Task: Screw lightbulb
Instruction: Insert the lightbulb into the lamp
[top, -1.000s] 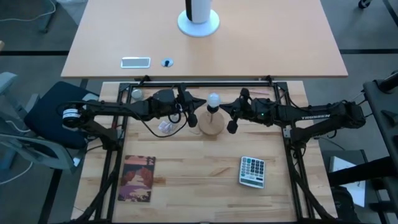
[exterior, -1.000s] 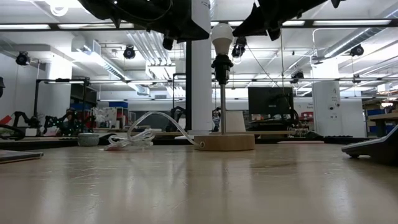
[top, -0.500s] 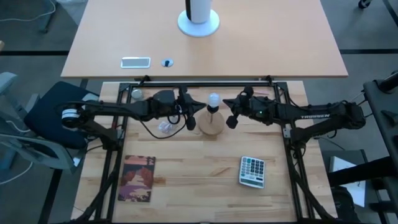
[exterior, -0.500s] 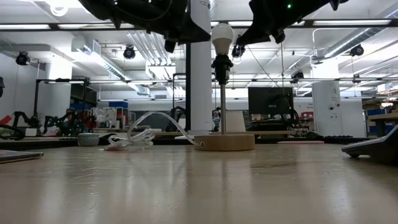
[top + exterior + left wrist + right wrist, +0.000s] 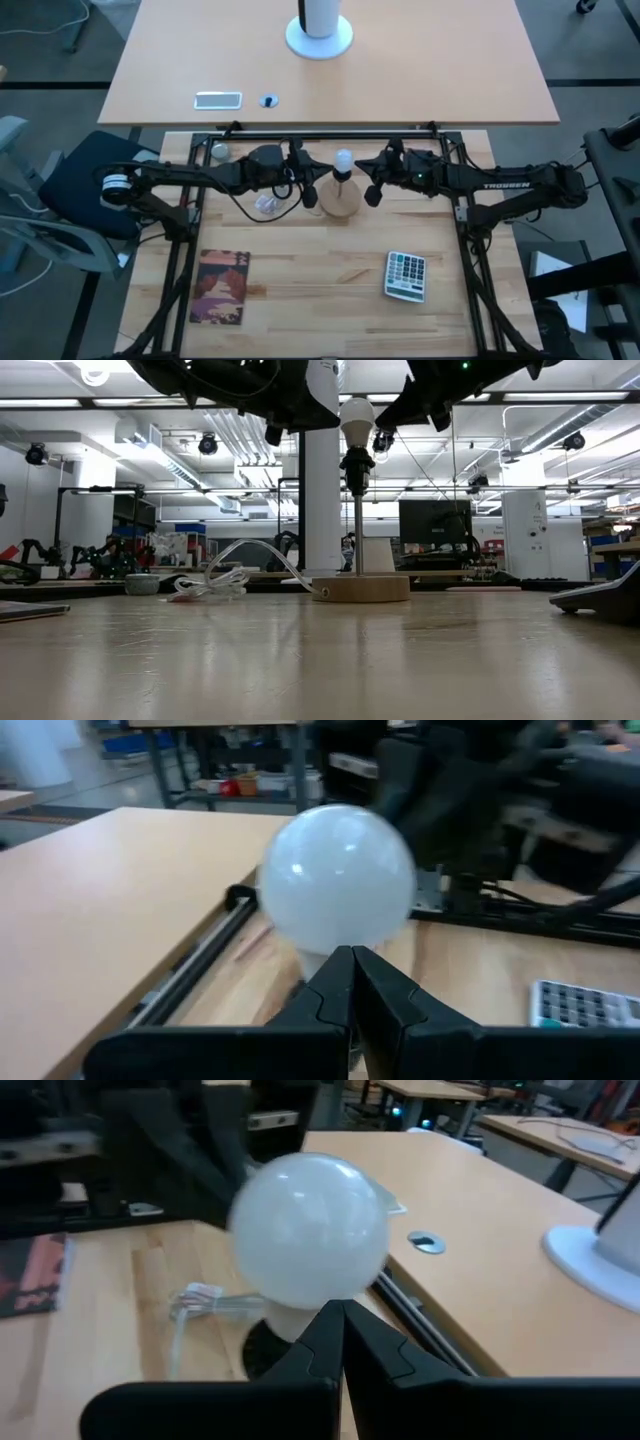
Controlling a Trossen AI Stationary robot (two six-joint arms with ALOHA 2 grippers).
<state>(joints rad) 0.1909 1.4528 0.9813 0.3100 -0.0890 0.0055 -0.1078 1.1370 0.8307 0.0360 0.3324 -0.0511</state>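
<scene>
Frosted lightbulb (image 5: 344,159) sits in its lamp (image 5: 340,199); left gripper (image 5: 309,192) and right gripper (image 5: 373,190) flank it, fingers pressed together empty. I should part them first.

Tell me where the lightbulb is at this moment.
In the high view, the lightbulb sits on top of the small lamp at the table's middle, between the left pincer and the right pincer.

frosted-white lightbulb (image 5: 344,159), grey calculator (image 5: 406,275)
</scene>
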